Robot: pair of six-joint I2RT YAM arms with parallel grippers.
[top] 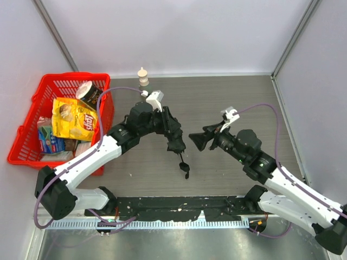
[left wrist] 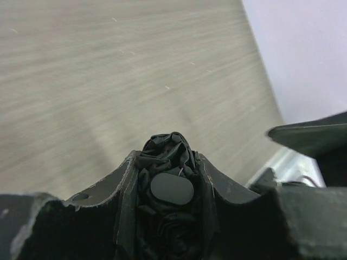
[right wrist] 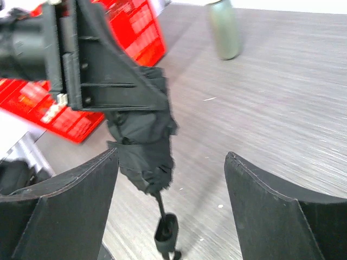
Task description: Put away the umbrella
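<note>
Currently my left gripper (top: 172, 130) is clamped on the umbrella (top: 177, 142), bunched fabric at mid-tabletop (top: 217, 97), handle (top: 185, 172) hanging low. Right gripper (top: 196, 140) is spread apart beside it, touching nothing. Folding looks done; stowing, perhaps in the red basket (top: 70, 76), is not yet done.
</note>
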